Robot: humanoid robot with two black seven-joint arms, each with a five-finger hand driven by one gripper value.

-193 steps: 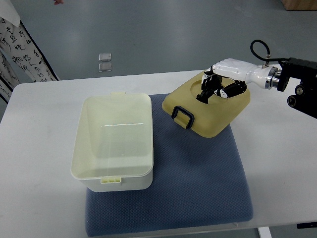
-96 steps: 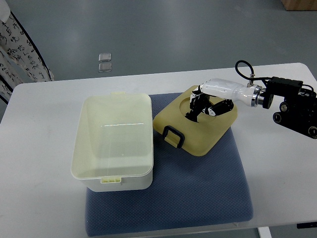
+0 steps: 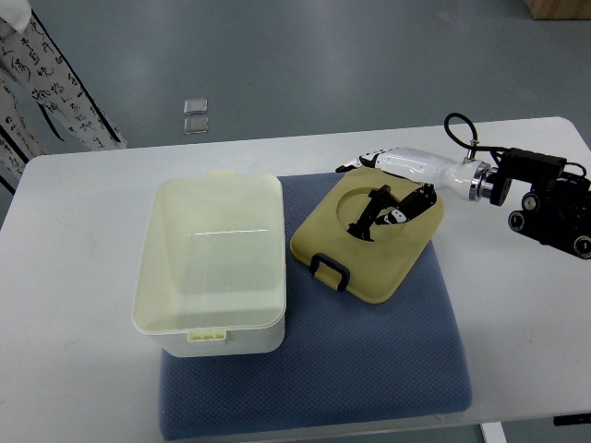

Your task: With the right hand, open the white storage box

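The white storage box (image 3: 233,342) stands open on the left part of a blue mat (image 3: 369,360), its inside bare. Its yellowish lid (image 3: 374,263), with a black handle (image 3: 329,271), lies flat on the mat just right of the box. My right hand (image 3: 386,196) reaches in from the right and rests over the lid's round recess. Its black fingers (image 3: 366,211) are stretched out and spread, not clamped on the lid. The left arm is out of the picture.
The mat lies on a white table (image 3: 74,231). My right forearm and its black wrist unit (image 3: 545,198) hang over the table's right end. A person's patterned clothing (image 3: 51,88) shows at the top left. Two small clear packets (image 3: 195,117) lie on the floor beyond the table.
The lid came down from a tilt in my right hand and now lies flat on the mat. The fingers have uncurled from its middle and spread out.
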